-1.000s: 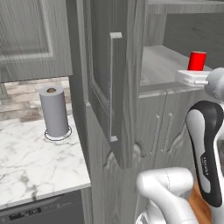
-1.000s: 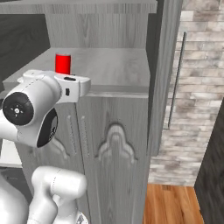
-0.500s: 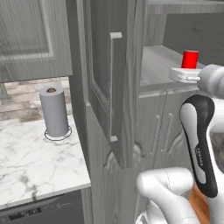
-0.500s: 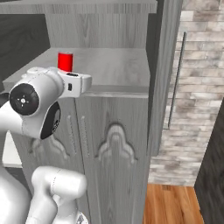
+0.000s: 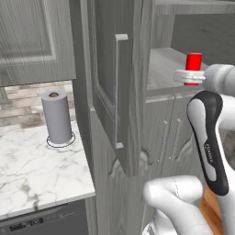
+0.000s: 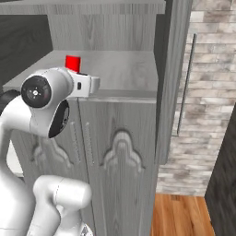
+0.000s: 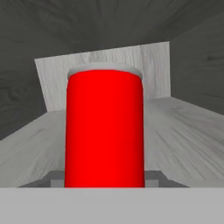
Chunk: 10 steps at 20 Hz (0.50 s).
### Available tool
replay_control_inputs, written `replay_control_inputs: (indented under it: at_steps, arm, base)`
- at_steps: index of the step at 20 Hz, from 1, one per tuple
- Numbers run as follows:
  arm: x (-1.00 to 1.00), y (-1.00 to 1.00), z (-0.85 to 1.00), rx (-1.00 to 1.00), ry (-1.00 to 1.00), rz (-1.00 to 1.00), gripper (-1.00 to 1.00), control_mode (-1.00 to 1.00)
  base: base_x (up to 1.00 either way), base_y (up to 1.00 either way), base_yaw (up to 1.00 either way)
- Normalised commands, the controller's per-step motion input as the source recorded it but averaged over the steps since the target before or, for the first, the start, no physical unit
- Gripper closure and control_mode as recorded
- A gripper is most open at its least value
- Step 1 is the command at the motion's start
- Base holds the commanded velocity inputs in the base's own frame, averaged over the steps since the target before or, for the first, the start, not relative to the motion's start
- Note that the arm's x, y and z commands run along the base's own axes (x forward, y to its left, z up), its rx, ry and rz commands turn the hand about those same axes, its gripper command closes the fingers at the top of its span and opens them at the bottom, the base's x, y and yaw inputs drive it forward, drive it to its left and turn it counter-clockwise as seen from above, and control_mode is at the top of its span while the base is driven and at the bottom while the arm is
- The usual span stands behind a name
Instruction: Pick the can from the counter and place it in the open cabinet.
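Tool [image 7: 105, 179] first: at six o'clock in the hand view its two dark fingers flank the foot of the can [image 7: 105, 131], so it is clamped on the can, which stands upright. In the left base view the can [image 5: 193, 68] rises above the white hand at two o'clock, over the cabinet [image 5: 160, 73] shelf, which it seems not yet to rest on, though I cannot tell for sure. In the right base view the can [image 6: 73, 63] peeps over the wrist at ten o'clock, near the shelf's front edge.

To finish well, I judge the can should go a little deeper, clear of the edge, then be lowered level until its base meets the shelf before the jaws part. The open door [image 5: 114, 92] at twelve o'clock is the thing to avoid. Farther off, a paper towel roll [image 5: 57, 117] stands on the marble surface [image 5: 32, 170].
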Motion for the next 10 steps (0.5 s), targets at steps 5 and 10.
replay_control_inputs:
  at_steps: [5, 10]
  arm:
    - [0.15, 0.0, -0.45, 0.0, -0.01, 0.03, 1.0, -1.0]
    - [0.12, 0.0, -0.53, 0.0, -0.15, 0.01, 1.0, -1.0]
  base:
    - [0.0, 0.0, 0.0]
    - [0.0, 0.0, 0.0]
